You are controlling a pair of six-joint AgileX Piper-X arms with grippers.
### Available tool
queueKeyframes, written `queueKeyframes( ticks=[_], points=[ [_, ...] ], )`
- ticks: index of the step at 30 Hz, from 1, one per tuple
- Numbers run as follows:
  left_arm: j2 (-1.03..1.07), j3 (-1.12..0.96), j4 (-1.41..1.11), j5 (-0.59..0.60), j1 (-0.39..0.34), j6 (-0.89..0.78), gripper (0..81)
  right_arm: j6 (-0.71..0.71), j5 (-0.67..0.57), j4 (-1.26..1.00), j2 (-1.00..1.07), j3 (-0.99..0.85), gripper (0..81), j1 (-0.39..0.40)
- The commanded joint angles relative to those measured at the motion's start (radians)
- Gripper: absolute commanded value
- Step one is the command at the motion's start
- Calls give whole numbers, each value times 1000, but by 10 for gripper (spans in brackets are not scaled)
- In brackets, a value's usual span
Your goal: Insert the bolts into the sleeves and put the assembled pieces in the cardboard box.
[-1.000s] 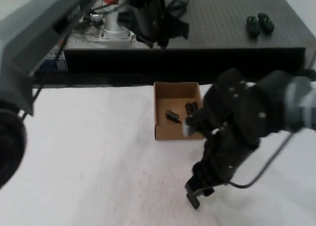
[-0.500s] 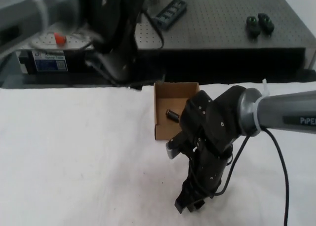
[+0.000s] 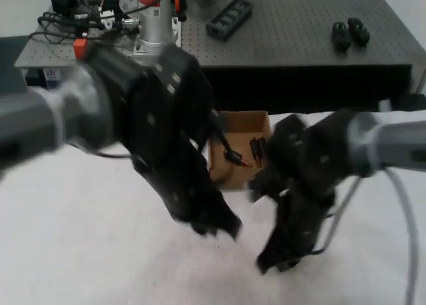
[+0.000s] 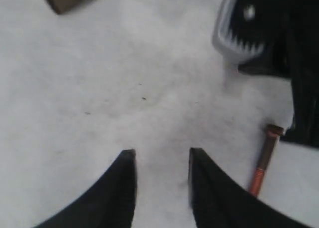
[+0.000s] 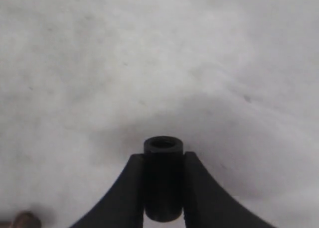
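Cardboard box [image 3: 245, 124] sits at the far side of the white cloth [image 3: 80, 252], dark pieces [image 3: 234, 156] lying inside. Left gripper [image 4: 162, 158] hovers low over the cloth, fingers apart, nothing between them. Right gripper [image 5: 164, 161] is clamped on a black sleeve [image 5: 163, 183] — and a copper-coloured bolt [image 4: 263, 161] lies on the cloth close by.

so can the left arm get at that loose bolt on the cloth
Probably yes: the left jaws stand open above the cloth, and the bolt lies bare beside them, though the right arm crowds its head.
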Motion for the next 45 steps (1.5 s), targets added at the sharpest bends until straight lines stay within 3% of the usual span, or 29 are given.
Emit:
queueKeyframes(
  ticks=[1,5,10,16,25,27,31,34,40,45],
  points=[
    [-7,-4,-7,10,0,18,295,-4,-27,15,-104,44,34,-45],
    [89,-28,-10,14,-71,44,358,16,-42,52,-321,158,34,-150],
    [200,-93,-7,5,-134,52,359,34,-56,59,-565,263,34,-224],
    [271,-146,13,3,-189,77,358,41,-52,112,-713,305,34,-248],
    [282,-142,39,-94,-209,74,357,41,-53,132,-738,305,34,-248],
    [287,-142,36,-94,-209,75,323,41,-53,138,-743,305,34,-248],
    [303,-142,36,-89,-209,75,130,41,-53,144,-753,305,34,-248],
    [316,-142,36,-41,-209,70,43,41,-53,153,-768,305,34,-248],
    [311,-148,33,-33,-210,8,31,41,-53,158,-818,305,34,-248],
    [183,-144,-34,-148,-192,-88,1,41,-134,180,-927,311,34,-248]
  ],
)
